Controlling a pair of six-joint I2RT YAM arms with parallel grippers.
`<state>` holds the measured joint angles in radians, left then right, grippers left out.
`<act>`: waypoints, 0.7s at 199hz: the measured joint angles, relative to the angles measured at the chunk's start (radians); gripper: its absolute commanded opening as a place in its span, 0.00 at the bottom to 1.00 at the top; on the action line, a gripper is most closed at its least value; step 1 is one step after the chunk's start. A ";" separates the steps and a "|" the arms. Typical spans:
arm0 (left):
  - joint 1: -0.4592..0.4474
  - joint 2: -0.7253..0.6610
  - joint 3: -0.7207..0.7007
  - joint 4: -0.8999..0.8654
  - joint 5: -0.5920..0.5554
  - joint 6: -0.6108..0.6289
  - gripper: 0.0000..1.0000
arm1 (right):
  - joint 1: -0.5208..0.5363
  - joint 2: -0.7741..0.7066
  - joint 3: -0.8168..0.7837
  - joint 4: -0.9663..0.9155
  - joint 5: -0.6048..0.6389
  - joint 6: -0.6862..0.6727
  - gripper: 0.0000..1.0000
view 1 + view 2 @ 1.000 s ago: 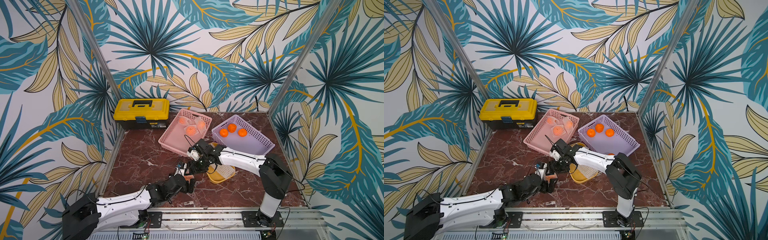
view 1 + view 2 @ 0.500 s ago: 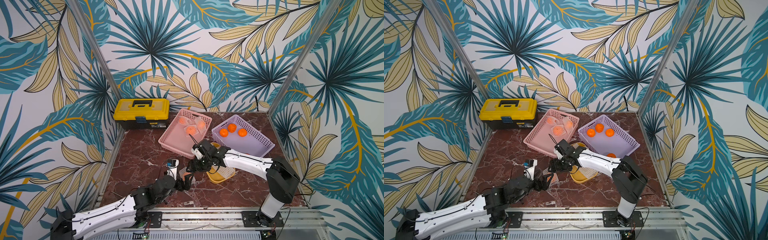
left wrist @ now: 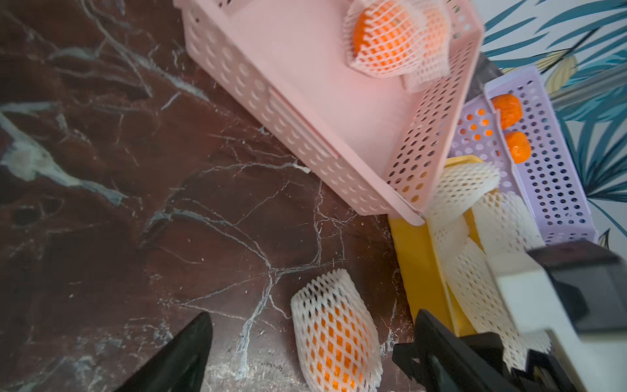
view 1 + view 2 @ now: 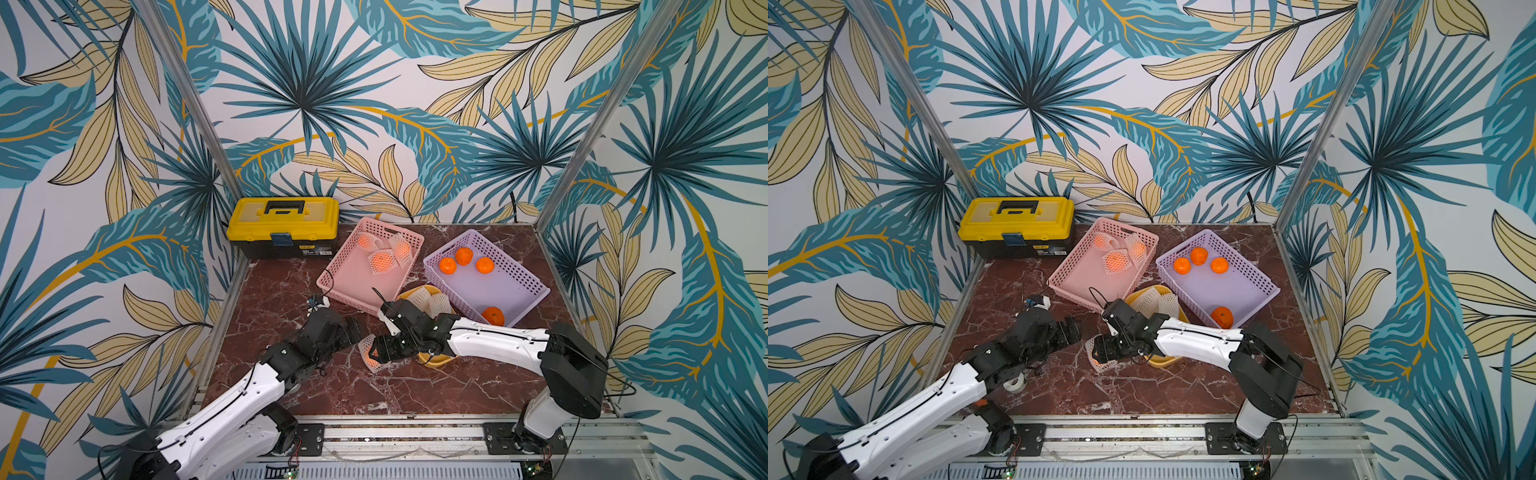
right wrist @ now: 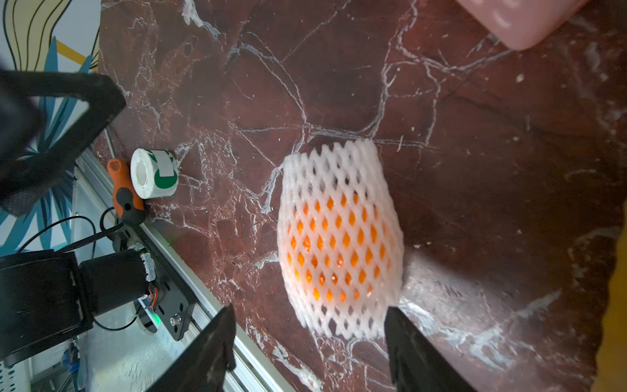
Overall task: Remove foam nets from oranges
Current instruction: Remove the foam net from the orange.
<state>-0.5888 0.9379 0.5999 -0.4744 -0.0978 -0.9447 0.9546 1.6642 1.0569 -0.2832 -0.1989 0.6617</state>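
Right gripper [image 4: 380, 351] has dropped over the netted orange [image 4: 372, 360] since a sec ago; left gripper [image 4: 353, 329] has eased off it. In both top views the fruit lies on the marble just beside the yellow bowl [image 4: 434, 361], w/ four bare oranges [image 4: 484, 265] in the purple basket [image 4: 486, 293] behind the bowl. L wrist: your left fingers [image 3: 183, 353] are spread wide, gripping nothing. R wrist: your right fingers [image 5: 217, 346] are spread astride the foam net [image 5: 339, 237], not pinching it.
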 measured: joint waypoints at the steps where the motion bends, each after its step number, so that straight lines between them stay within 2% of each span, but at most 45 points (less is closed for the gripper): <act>1: 0.003 0.003 0.001 -0.001 0.005 -0.002 0.94 | 0.000 0.000 0.000 0.000 0.002 0.000 0.71; 17: 0.045 0.086 0.015 -0.023 0.124 -0.030 0.95 | 0.000 0.000 0.005 -0.004 0.029 0.001 0.70; 43: 0.055 0.224 0.054 -0.074 0.274 -0.051 0.98 | 0.000 0.000 0.005 -0.005 0.061 0.005 0.68; 83: 0.059 0.369 0.110 -0.082 0.393 -0.078 0.98 | 0.000 0.000 0.005 -0.011 0.080 0.012 0.66; 104: 0.065 0.430 0.122 -0.071 0.416 -0.086 0.98 | 0.000 0.000 0.003 -0.018 0.087 0.012 0.64; 121: 0.067 0.457 0.122 -0.060 0.423 -0.100 0.93 | 0.000 0.000 0.001 -0.017 0.087 0.012 0.63; 139: 0.069 0.491 0.135 -0.040 0.437 -0.101 0.82 | 0.000 0.000 -0.007 -0.007 0.087 0.014 0.62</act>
<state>-0.5198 1.4288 0.7345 -0.5148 0.3389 -1.0458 0.9546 1.6642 1.0496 -0.2905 -0.1123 0.6758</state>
